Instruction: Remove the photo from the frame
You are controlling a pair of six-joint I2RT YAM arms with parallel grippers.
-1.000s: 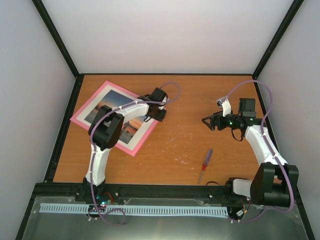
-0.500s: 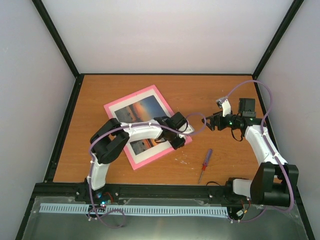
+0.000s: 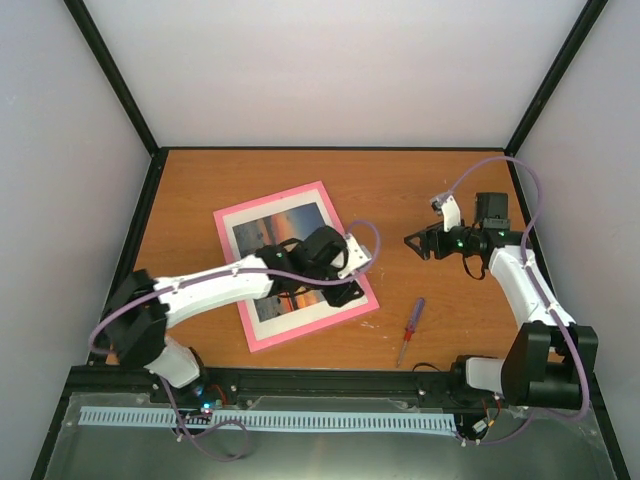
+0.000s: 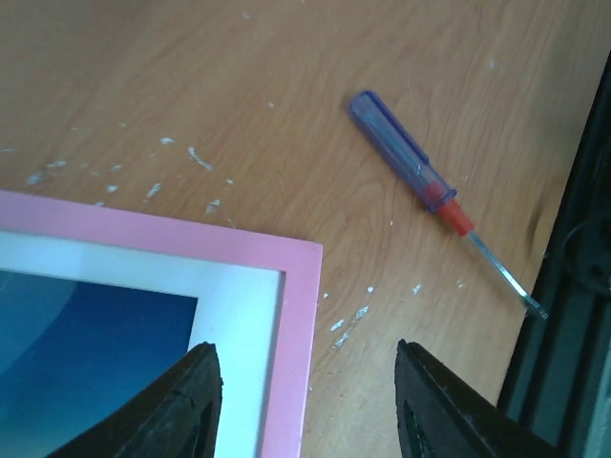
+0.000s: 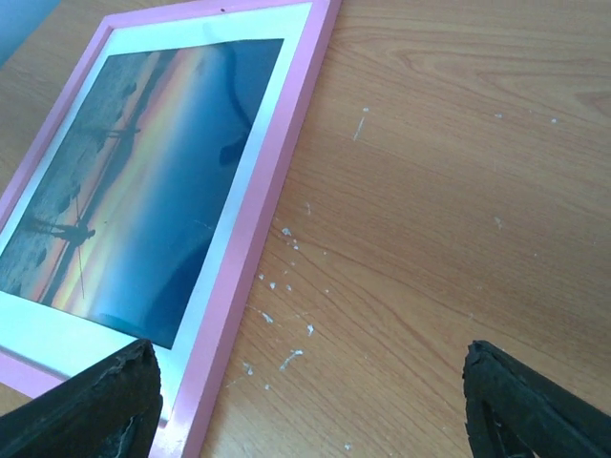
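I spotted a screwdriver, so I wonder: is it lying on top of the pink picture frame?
No, the screwdriver lies on the wooden table, apart from the corner of the frame.

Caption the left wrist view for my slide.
Open left claw above a corner of the pink frame, photo inside; a screwdriver lies on the table nearby.

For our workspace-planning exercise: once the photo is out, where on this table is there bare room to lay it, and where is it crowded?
Free: the far strip of table between the frame and the back wall, widest toward the far right corner; the far left, beside the frame. Crowded: right of the frame, where the left gripper, screwdriver and right gripper sit.
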